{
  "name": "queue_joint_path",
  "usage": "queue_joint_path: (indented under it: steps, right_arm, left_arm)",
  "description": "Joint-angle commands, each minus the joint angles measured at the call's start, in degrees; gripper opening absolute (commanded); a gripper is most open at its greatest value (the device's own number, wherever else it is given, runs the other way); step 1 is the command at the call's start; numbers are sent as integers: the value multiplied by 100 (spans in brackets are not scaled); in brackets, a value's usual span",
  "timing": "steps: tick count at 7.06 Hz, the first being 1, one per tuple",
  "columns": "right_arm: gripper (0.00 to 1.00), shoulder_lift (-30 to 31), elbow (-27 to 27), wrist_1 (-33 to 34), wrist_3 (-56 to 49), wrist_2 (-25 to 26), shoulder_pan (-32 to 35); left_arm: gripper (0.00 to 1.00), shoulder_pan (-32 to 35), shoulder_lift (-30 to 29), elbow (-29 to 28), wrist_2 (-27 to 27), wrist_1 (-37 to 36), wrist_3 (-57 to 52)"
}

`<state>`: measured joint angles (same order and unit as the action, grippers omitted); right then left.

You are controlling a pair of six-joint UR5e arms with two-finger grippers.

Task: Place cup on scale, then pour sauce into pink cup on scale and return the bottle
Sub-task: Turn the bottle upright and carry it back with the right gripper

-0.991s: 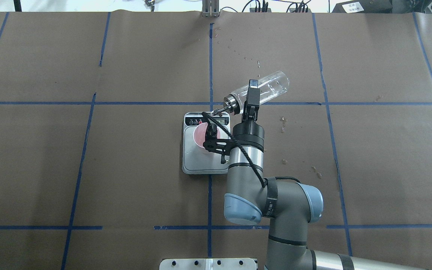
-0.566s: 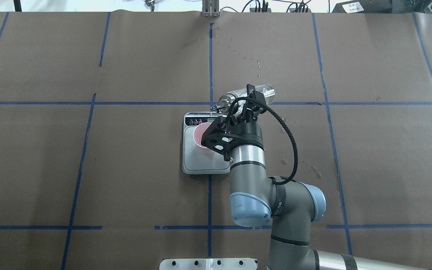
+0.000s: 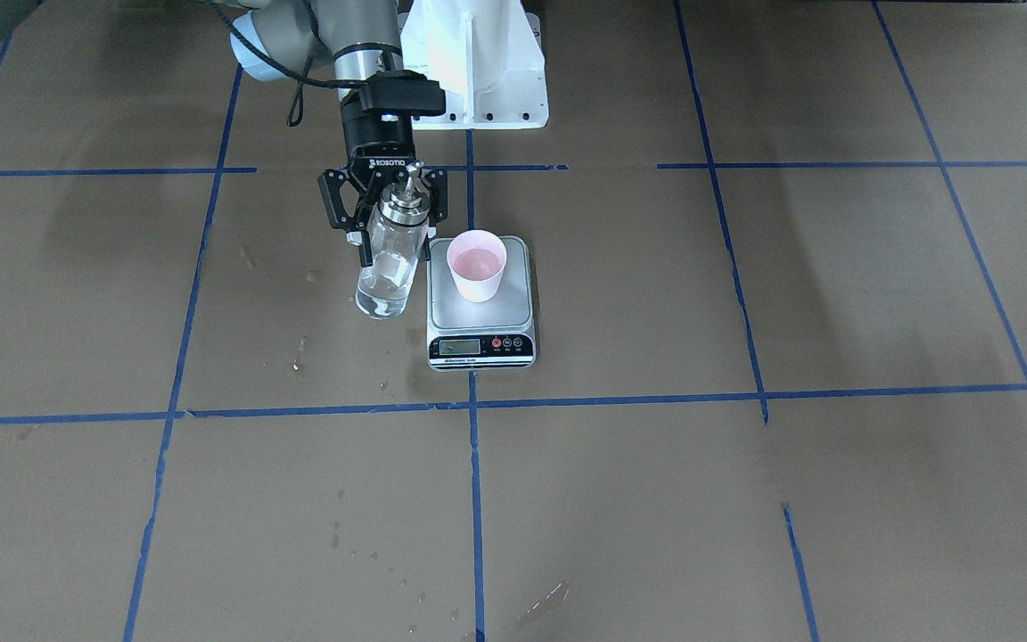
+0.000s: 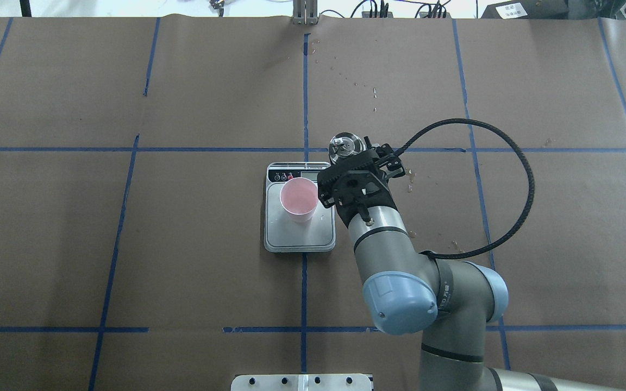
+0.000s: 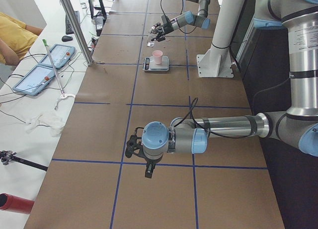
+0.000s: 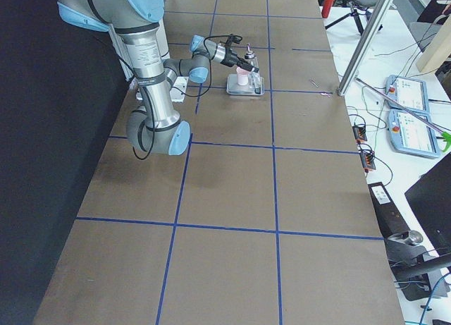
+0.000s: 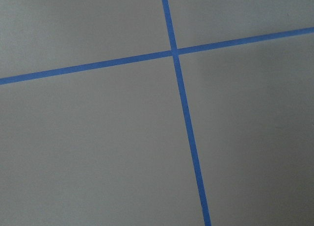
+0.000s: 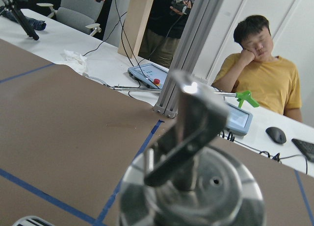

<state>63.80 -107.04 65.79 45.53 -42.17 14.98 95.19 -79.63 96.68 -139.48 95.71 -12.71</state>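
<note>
Because my right pincer (image 3: 391, 239) is clamped on the upright bottle (image 4: 345, 146), at two o'clock from the filled cup (image 4: 298, 198) on the scale (image 4: 299, 236), a low swing toward the counter (image 4: 508, 217) could clip both and spill.

Overhead and front cameras face each other, steeply down, sharing the scale (image 4: 298, 237).

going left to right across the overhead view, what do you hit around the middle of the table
cup → bottle → black cable loop; the scale is skipped because it lies under the cup and spans past it on both sides
</note>
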Motion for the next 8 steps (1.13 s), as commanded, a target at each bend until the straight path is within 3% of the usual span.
queue_joint_path:
  steps: [1, 2, 4, 6, 8]
  right_arm:
    - [0, 300, -431, 4, 2761, -1268, 389]
    - [0, 839, -562, 65, 3003, -1424, 427]
    - [0, 1798, -835, -4, 2839, -1242, 453]
    - [0, 2407, -968, -40, 2847, -1110, 445]
    - [0, 2934, -802, -896, 2839, -925, 427]
  left_arm:
    - [100, 0, 0, 0, 0, 0, -3]
    - [100, 0, 0, 0, 0, 0, -3]
    - [100, 0, 0, 8, 0, 9, -3]
    - [100, 0, 9, 17, 0, 9, -3]
    - [100, 0, 9, 35, 0, 9, -3]
